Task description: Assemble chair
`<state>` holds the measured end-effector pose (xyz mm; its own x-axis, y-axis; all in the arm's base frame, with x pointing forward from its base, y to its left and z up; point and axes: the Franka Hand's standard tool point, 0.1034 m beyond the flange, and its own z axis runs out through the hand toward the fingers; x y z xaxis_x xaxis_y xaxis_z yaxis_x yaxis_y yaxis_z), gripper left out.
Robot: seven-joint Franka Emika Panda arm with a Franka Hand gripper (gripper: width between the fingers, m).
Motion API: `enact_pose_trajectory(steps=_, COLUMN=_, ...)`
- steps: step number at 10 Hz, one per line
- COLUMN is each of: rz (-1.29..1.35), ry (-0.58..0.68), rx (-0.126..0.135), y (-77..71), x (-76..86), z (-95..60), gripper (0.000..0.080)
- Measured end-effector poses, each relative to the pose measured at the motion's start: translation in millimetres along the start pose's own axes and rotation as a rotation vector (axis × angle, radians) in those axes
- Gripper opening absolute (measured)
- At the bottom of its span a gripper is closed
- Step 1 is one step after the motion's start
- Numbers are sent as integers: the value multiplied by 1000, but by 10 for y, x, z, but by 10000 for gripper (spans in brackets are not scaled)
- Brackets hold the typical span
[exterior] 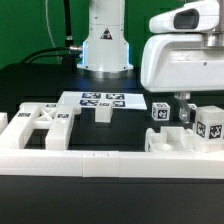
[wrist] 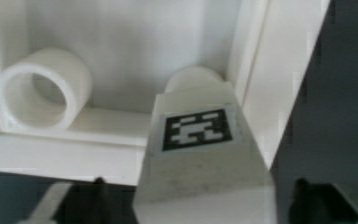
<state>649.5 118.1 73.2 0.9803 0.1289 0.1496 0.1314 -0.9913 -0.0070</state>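
In the exterior view, the gripper (exterior: 185, 108) hangs low at that view's right, over a white chair part (exterior: 186, 140) between a small cube (exterior: 160, 112) and an upright tagged bar. The white part (exterior: 100, 160) hides the bar's foot.

In the wrist view, dark fingers (wrist: 96, 186) flank a tagged bar (wrist: 197, 130). I cannot tell whether they pinch it.

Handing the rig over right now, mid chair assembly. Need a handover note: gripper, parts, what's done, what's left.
Gripper: low at the exterior view's right, jaws either side of a tagged bar; grip not confirmed.
Parts: cut-out panel at the exterior view's left, tagged cube beside the gripper, both apparently loose.
Done: tagged bar stands in the white part's corner socket.
Left: finish securing the bar, then the remaining joining.
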Motion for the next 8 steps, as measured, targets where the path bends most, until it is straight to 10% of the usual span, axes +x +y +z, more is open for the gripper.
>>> enact_pose_trajectory(steps=2, rz=26, ry=0, rx=0, y=0, x=1, z=1, gripper=285)
enact_pose_trajectory(steps=8, rz=490, ry=-3, rx=-10, y=115, x=-19, z=1, gripper=285)
